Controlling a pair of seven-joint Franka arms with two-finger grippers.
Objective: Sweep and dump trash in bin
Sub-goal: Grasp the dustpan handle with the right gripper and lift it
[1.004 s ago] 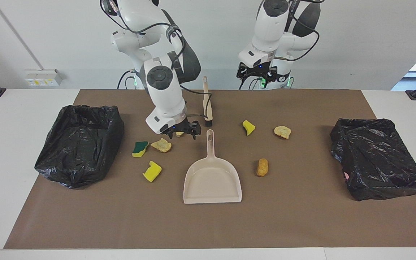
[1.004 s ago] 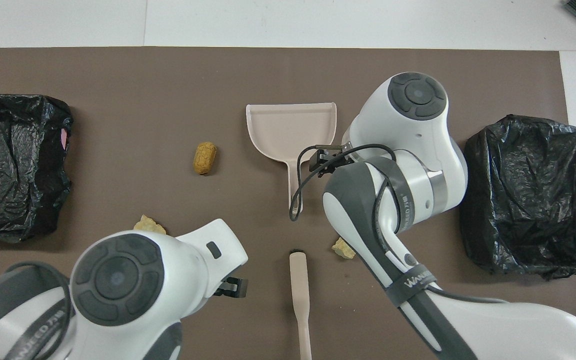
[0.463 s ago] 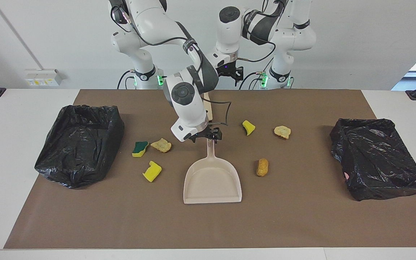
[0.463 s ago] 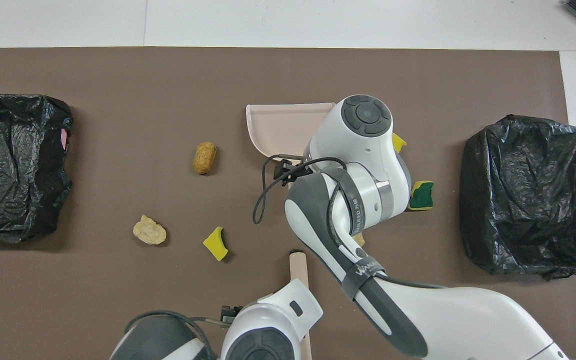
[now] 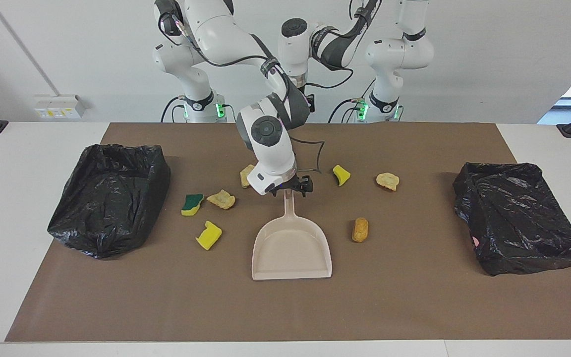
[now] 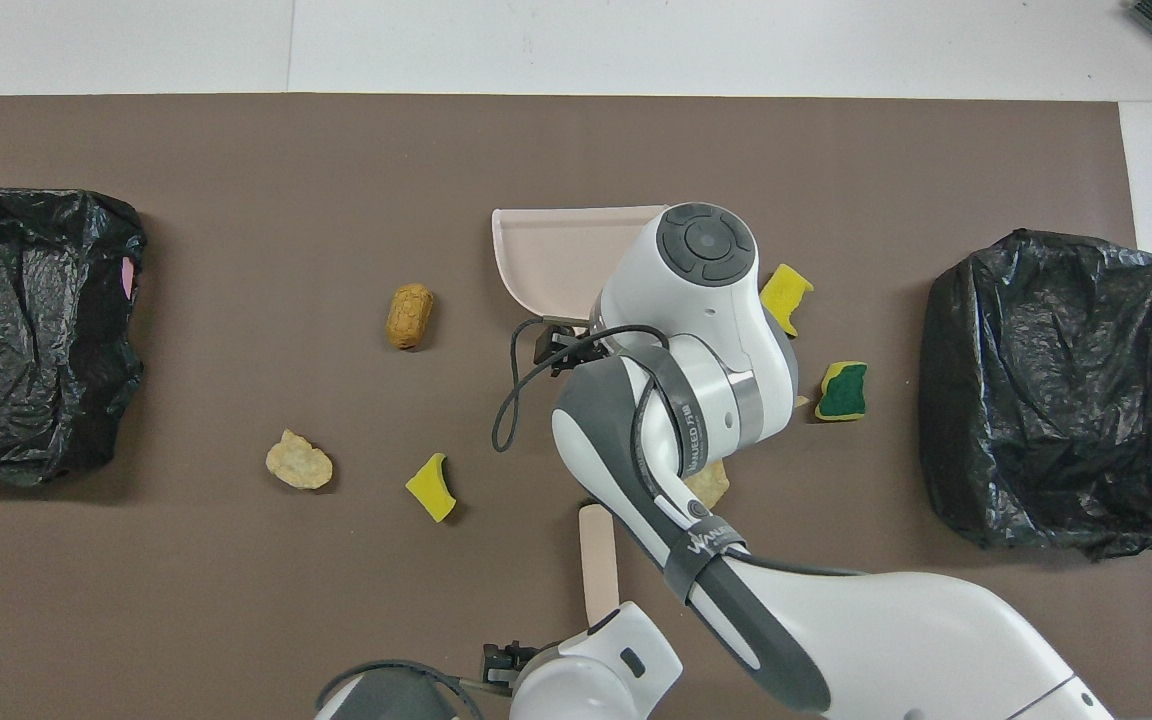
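Reading the facing view first: the right gripper [image 5: 294, 190] sits low over the top of the handle of the beige plastic dustpan [image 5: 291, 248], which lies flat on the brown-matted counter [image 5: 414, 297] with its mouth pointing away from the robots. Whether its jaws are spread or pinching the handle cannot be told. The left gripper [image 5: 310, 103] hangs high near the robots' edge of the counter; its jaws cannot be read either.

The trash is seven scraps on the mat:
- a green-topped yellow sponge piece [image 5: 192, 204], a pale crusty chunk [image 5: 221, 199], a yellow sponge block [image 5: 208, 235] and a second pale chunk [image 5: 246, 175], all toward the right arm's end, beside the right gripper but apart from it;
- a curved yellow sponge scrap [image 5: 341, 174], a third pale chunk [image 5: 387, 181] and a golden-brown oblong roll [image 5: 360, 229], toward the left arm's end.

None lies in the dustpan or between the jaws. One black-lined bin [image 5: 109, 198] stands at the right arm's end, another black-lined bin [image 5: 518, 218] at the left arm's end.

In the overhead view, the right arm hides the handle and the chunks beside it. The beige brush handle [image 6: 596, 560] lies nearer the robots, with the left gripper [image 6: 511, 660] over its near end.

Probable faults: an off-centre grip would let the dustpan swing or slip when lifted, and dragging it could scatter the nearest chunk.
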